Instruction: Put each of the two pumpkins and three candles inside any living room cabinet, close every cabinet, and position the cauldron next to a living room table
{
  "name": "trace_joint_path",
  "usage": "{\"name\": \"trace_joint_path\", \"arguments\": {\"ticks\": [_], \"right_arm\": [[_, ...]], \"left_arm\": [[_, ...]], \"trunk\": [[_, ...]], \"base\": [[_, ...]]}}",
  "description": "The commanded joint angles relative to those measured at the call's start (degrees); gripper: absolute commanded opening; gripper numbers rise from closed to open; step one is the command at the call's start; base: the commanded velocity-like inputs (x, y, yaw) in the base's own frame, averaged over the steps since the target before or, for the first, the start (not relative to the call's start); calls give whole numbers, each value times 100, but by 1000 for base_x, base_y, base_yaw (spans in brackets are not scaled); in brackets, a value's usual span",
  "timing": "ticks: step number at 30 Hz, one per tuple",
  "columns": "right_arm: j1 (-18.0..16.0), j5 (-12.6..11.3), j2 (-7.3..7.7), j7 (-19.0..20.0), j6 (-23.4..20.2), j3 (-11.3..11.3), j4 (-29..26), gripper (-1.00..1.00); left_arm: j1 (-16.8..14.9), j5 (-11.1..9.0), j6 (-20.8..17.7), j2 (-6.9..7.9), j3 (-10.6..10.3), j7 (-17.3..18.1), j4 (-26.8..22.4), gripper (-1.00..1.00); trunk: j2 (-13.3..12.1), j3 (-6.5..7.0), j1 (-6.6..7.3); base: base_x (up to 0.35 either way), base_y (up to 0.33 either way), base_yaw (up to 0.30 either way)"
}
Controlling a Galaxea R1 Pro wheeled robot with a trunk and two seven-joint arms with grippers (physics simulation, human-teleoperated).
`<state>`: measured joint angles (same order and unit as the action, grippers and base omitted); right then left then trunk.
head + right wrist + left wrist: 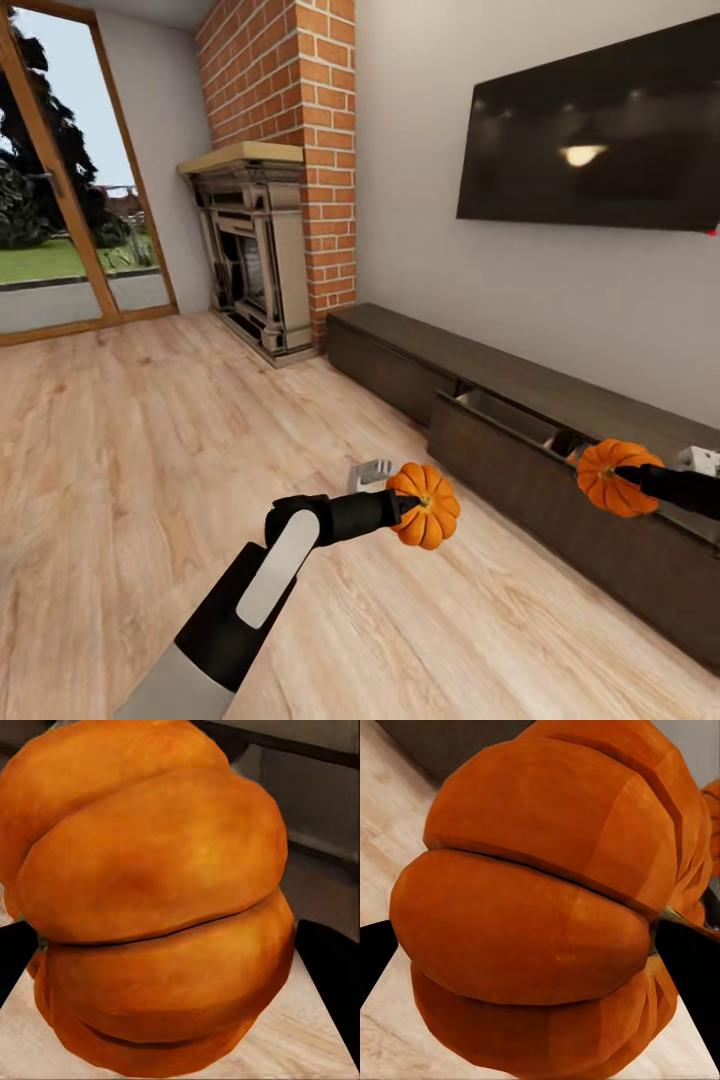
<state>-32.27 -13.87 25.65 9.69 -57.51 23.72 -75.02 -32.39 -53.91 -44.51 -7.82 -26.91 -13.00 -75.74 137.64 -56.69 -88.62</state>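
My left gripper [412,503] is shut on a bright-orange ribbed pumpkin [427,506], held above the wood floor in front of the cabinet. Up close, this pumpkin [540,915] sits between the black fingers [376,960]. My right gripper [628,472] is shut on the second pumpkin [610,480], which hangs at the front edge of an open drawer [515,415] in the long dark-brown cabinet [400,355]. In the right wrist view that pumpkin [157,900] has the drawer's pale interior behind it. The candles, cauldron and table are out of view.
The cabinet runs along the right wall beneath a wall-mounted TV [600,130]. A stone fireplace [250,265] and a brick chimney [300,120] stand at the back. A glass door [60,200] is at the left. Light wood floor [150,450] spreads to the left.
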Motion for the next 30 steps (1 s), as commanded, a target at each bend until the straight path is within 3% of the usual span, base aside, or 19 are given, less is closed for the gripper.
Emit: {"name": "trace_joint_path", "arguments": {"ticks": [1,8,12,14,16,18,20,25,30], "right_arm": [[-19,-107,0,9,8,4,41,-100],[-37,-107,20,-13,28,34,154,-100],[-52,-188,99,87,-6,309,381,-100],[-57,-299,208,343,-10,355,593,-100],[-59,-365,466,886,-2,377,994,-100],[-60,-387,621,1185,17,389,1292,-100],[-60,-394,670,1271,25,394,1404,-100],[-60,-390,679,1289,33,671,1800,-100],[-60,-378,617,1289,53,717,1882,-100]], "left_arm": [[11,-31,13,4,2,-7,-3,-100],[48,-29,21,14,2,-11,-27,-100],[111,-24,28,23,2,-3,-63,-100],[146,-24,29,50,5,5,-159,-100],[304,-24,14,94,28,13,-538,-100],[448,-23,-4,148,65,16,-855,-100],[505,-23,-9,190,81,21,-961,-100],[530,-33,-1,229,95,23,-1023,-100],[532,-84,-20,237,98,33,-1257,-100]], "trunk": [[1,6,1],[1,35,1],[1,52,1],[1,60,1],[1,69,1],[1,77,1],[1,86,1],[1,107,1],[1,128,1]], "base": [[288,-200,-288],[288,-200,-288],[288,-200,-288],[287,-200,-288],[288,-200,-288],[288,-200,-288],[288,-195,-288],[307,-88,-288],[328,6,-288]]}}
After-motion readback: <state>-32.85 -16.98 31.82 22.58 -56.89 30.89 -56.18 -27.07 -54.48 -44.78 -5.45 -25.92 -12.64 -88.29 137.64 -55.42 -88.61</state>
